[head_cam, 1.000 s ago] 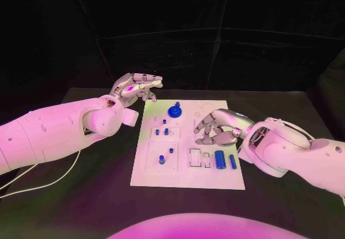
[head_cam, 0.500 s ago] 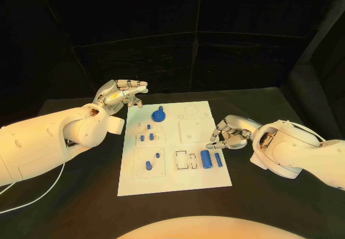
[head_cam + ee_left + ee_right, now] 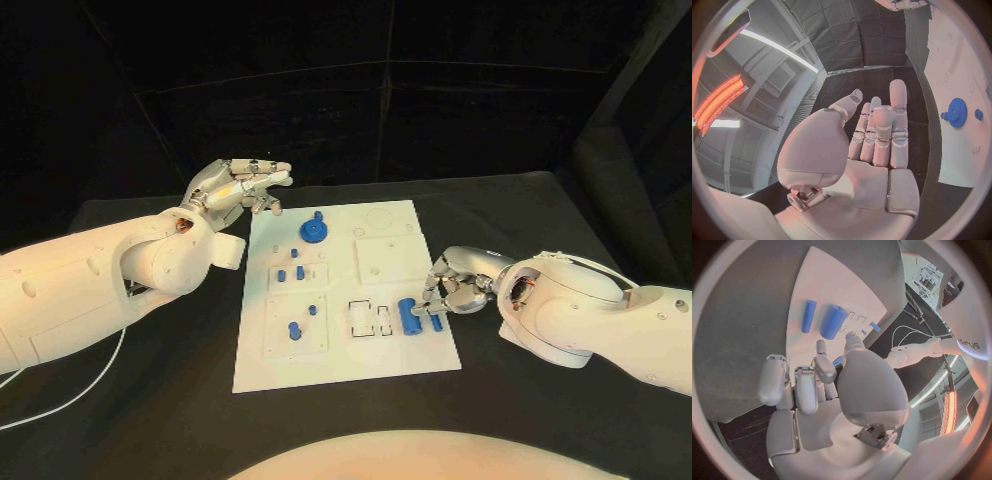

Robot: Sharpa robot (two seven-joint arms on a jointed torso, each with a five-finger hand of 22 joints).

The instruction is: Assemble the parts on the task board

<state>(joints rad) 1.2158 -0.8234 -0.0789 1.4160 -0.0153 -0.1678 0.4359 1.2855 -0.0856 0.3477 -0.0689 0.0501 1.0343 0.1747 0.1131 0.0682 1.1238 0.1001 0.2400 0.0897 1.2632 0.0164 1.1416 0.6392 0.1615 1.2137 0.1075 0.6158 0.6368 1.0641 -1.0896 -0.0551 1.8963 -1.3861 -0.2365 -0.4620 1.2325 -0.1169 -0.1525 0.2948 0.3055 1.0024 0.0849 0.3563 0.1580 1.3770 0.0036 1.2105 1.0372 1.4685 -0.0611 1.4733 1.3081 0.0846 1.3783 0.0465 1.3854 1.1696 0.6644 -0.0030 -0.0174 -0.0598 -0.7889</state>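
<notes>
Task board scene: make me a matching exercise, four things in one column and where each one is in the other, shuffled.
Things:
1. blue gear
2. two blue cylinders
3. left hand
4. right hand

Places:
A. off the task board's far left corner
B. by the board's right edge
C. far part of the board
D. lying on the board beside the right hand

Pairs: 1-C, 2-D, 3-A, 4-B

From my remote station, the setting read as a robotics laboratory test cell. I worked at a black table enclosed by black curtain panels, which screened the bench from behind. The left wrist view showed an industrial ceiling with a strip light, a ventilation grille and a glowing orange lamp. A white cable trailed across the table.
</notes>
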